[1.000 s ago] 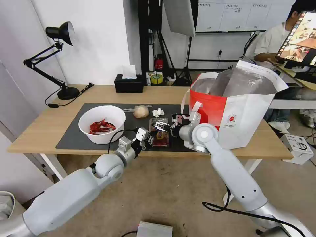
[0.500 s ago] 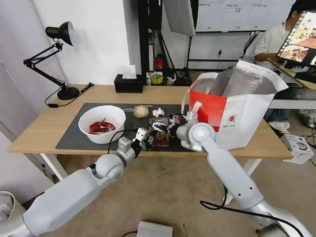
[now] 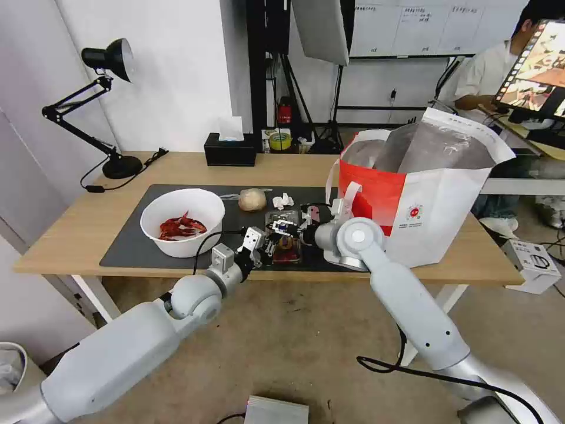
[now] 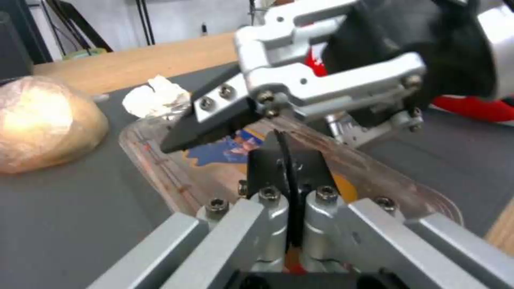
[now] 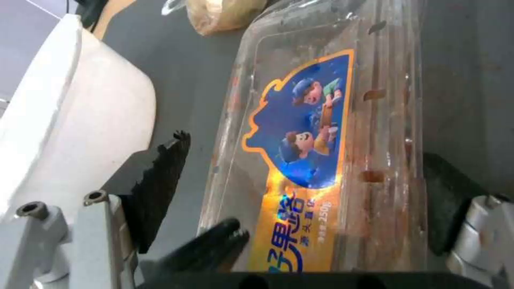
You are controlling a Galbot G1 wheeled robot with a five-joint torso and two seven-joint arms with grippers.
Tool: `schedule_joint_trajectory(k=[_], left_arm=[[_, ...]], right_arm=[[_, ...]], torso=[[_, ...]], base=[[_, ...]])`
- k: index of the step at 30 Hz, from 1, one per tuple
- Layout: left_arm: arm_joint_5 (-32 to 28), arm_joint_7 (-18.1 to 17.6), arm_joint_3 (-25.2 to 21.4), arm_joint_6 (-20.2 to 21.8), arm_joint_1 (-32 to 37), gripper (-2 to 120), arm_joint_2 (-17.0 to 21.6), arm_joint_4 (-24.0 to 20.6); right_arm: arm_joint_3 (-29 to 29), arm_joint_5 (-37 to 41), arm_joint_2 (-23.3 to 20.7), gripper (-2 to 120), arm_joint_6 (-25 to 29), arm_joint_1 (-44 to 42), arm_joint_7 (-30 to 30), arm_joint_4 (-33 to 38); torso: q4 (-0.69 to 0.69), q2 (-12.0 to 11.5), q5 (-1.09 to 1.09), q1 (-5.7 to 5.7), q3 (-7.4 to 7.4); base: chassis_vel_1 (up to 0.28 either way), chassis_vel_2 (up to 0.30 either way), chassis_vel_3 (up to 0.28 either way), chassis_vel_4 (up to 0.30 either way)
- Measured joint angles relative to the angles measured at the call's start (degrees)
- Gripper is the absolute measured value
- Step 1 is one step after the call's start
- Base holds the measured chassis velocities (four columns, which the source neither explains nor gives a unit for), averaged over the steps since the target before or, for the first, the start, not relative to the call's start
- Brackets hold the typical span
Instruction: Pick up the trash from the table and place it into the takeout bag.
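On the grey mat (image 3: 126,250) of the worktop (image 3: 76,229), all four trash items are still out; none visibly in the takeout bag (image 3: 438,209) yet, though its floor is hidden from the head view.

- Bowl of crayfish shells (image 3: 182,222): on the mat, left side, untouched.
- Clear bag with beige lump (image 3: 252,199) and crumpled tissue (image 3: 283,201): back of the mat, untouched.
- Tomato clamshell (image 3: 286,250): flat on the mat near the front edge, just left of the takeout bag. This is the item in hand.

Right gripper (image 5: 305,168): jaws wide apart, straddling the clamshell across its width, one finger (image 5: 160,188) on each long side, not yet pinching. Holds nothing.

Left gripper (image 4: 289,176): jaws closed together, pads (image 4: 268,168) meeting at the clamshell's near end, just under the right gripper. Can't tell whether the rim is pinched between them or they're only resting on it.

My read: step one of four, grasp not completed. Lift, carry to bag and release all remain, then three more items.
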Motion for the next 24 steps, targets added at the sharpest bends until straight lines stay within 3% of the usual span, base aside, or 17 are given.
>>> schedule_joint_trajectory(k=[3,5,9,14,24], left_arm=[[0.0,0.0,0.1,-0.2,0.0,0,-0.2,0.0],[0.0,0.0,0.2,-0.3,-0.1,0,-0.4,0.0],[0.0,0.0,0.3,-0.4,-0.2,0,-0.4,0.1],[-0.2,0.2,0.3,-0.5,-0.3,0,-0.4,0.3],[-0.2,0.1,-0.6,-1.4,-0.2,0,-0.4,0.1]], right_arm=[[-0.1,0.0,0.1,80,0.0,0.2,0.2,-0.3],[-0.3,0.0,0.1,68,0.0,0.4,0.7,-0.6],[-0.4,0.0,0.1,57,0.0,0.4,0.8,-0.6],[-0.5,0.3,-0.1,34,0.1,0.4,1.1,-0.7],[-0.4,0.3,-0.2,0,0.1,-0.3,1.5,-0.8]], torso=[[0.00,0.0,0.00,0.00,0.00],[0.00,0.0,0.00,0.00,0.00],[0.00,0.0,0.00,0.00,0.00],[0.00,0.0,0.00,0.00,0.00],[0.00,0.0,0.01,0.00,-0.01]], base=[[0.000,0.000,0.000,0.000],[0.000,0.000,0.000,0.000],[0.000,0.000,0.000,0.000],[0.000,0.000,0.000,0.000],[0.000,0.000,0.000,0.000]])
